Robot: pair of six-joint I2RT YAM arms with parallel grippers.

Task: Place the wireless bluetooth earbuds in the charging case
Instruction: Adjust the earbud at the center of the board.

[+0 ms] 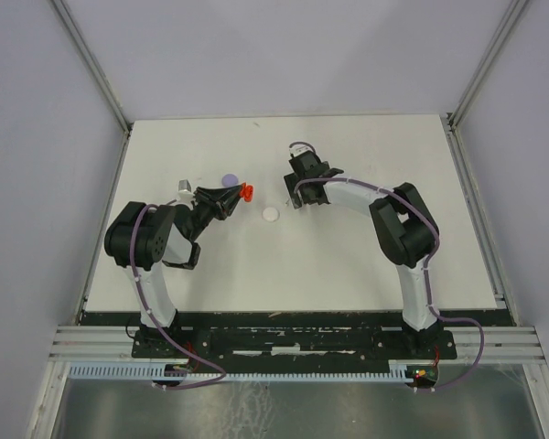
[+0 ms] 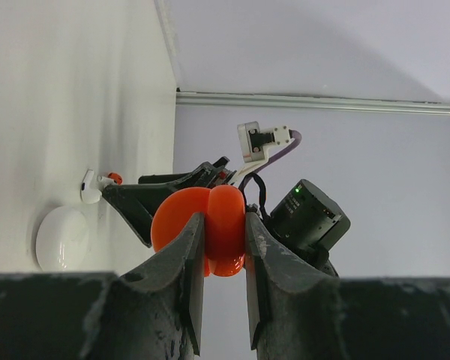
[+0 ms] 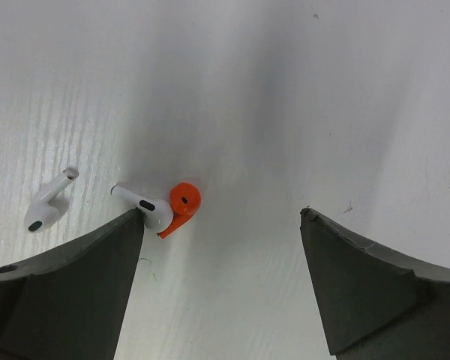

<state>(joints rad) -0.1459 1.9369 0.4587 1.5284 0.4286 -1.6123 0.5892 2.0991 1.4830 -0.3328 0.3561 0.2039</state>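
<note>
— Start at the left. What has the left hand (image 2: pixel 223 247) got?
— It is pinched narrow on the orange-red case (image 2: pixel 176 221), one finger on each side of its rounded body.
— And around it?
— A lavender disc (image 1: pixel 229 180) lies on the worktop (image 1: pixel 348 265) just beyond that hand. A white disc (image 1: pixel 271 215) lies between the two hands. Neither disc is touched.
— Now the right hand (image 3: pixel 221 217)?
— Spread wide and holding nothing, with its fingers pointing down at the worktop.
— Where are the earbuds?
— All three lie flat on the worktop, toward the finger on the left of the right wrist view. A white earbud (image 3: pixel 151 210) sits right at the tip of that finger — whether they touch, I cannot tell. An orange earbud lies beside it, toward the gap between the fingers.
— And the other?
— The other white earbud (image 3: pixel 46 206) lies further out, past that same finger and apart from the first.
— Are they near the case?
— No — all three are apart from it, over by the right hand.
</note>
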